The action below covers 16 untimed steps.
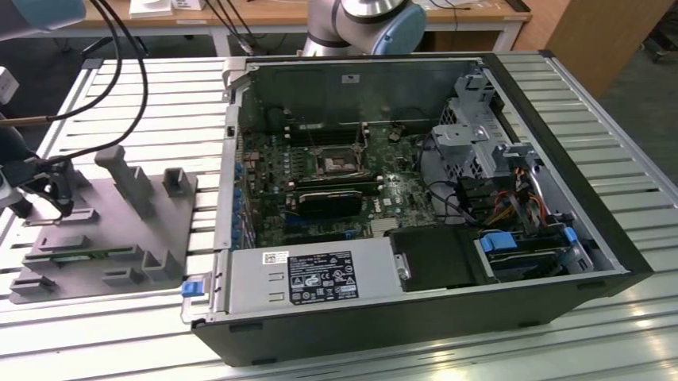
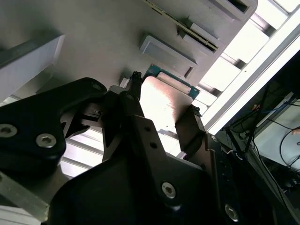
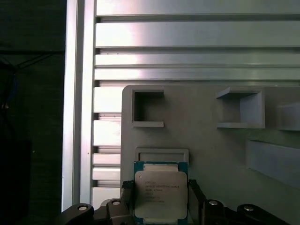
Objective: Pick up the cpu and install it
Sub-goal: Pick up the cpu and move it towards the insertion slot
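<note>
i had the gripper (image 3: 160,184) clamped on the cpu (image 3: 161,198), with a dark finger (image 3: 127,201) pressed against each side edge of the chip in both wrist views. the cpu's silver top faced the first wrist camera, its thin green rim showing around it. it sat over the grey plastic block (image 1: 117,230), just beside a shallow raised frame (image 3: 161,154); i could not tell whether it rested on the block or hung just clear of it. in the exterior view the block lay at the exterior view's left on the slatted metal table (image 1: 593,119), well apart from the open computer case (image 1: 350,87) and the socket (image 1: 337,165) on its green motherboard (image 1: 402,194).
</note>
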Each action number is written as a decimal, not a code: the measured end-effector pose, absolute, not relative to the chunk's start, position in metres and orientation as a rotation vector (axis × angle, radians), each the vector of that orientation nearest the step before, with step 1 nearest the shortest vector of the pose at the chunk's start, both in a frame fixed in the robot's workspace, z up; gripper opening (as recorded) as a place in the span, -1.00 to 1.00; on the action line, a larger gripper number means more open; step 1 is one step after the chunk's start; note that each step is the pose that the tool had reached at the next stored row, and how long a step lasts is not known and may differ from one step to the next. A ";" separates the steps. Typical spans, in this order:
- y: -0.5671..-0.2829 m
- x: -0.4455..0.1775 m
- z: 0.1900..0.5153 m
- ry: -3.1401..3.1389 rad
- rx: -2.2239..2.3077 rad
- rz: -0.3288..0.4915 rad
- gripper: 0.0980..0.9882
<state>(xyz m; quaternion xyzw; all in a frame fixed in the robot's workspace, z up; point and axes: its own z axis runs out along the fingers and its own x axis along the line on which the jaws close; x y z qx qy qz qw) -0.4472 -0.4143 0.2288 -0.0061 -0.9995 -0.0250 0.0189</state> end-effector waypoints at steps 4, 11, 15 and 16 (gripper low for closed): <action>-0.414 -0.447 0.230 -3.103 -0.019 -0.078 0.00; -0.414 -0.447 0.233 -3.103 -0.019 -0.078 0.00; -0.414 -0.447 0.234 -3.103 -0.019 -0.078 0.00; -0.414 -0.447 0.234 -3.103 -0.019 -0.078 0.00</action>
